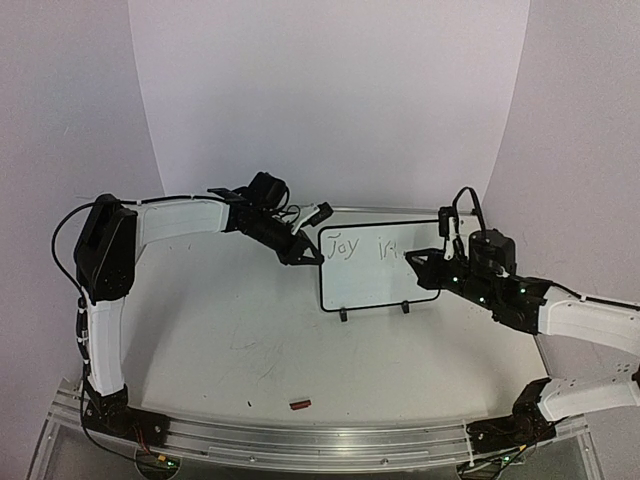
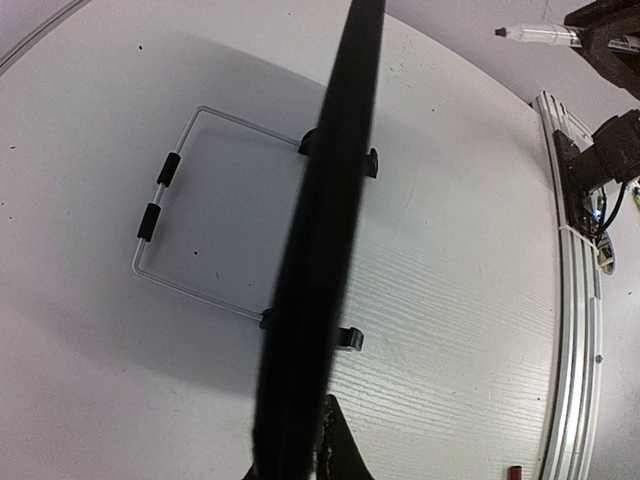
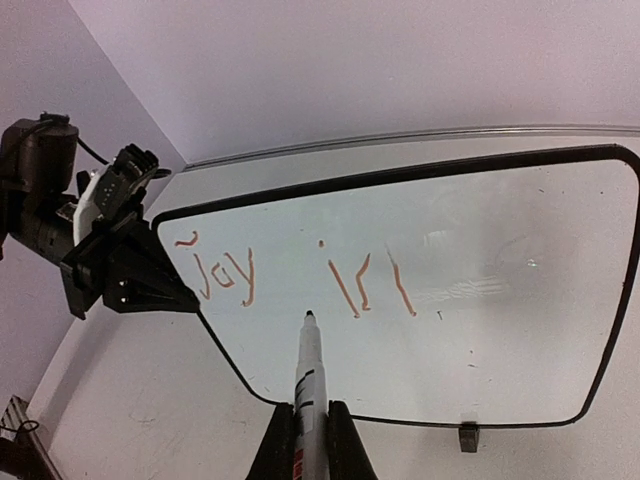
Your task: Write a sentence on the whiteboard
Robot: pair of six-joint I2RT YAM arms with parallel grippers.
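The left arm (image 1: 105, 250) bends at the elbow and reaches right, its left gripper (image 1: 298, 252) clamped on the whiteboard's (image 1: 370, 285) edge. The right arm (image 1: 585, 322) lies low, its right gripper (image 1: 420, 258) closed around a marker (image 3: 309, 370).

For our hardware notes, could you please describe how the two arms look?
The left arm and right arm have white link shells, black joint housings and black jaws; black cables loop beside each, with green lights on the right wrist.

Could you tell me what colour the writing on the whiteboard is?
The sentence looks reddish-orange, clearest in the right wrist view.
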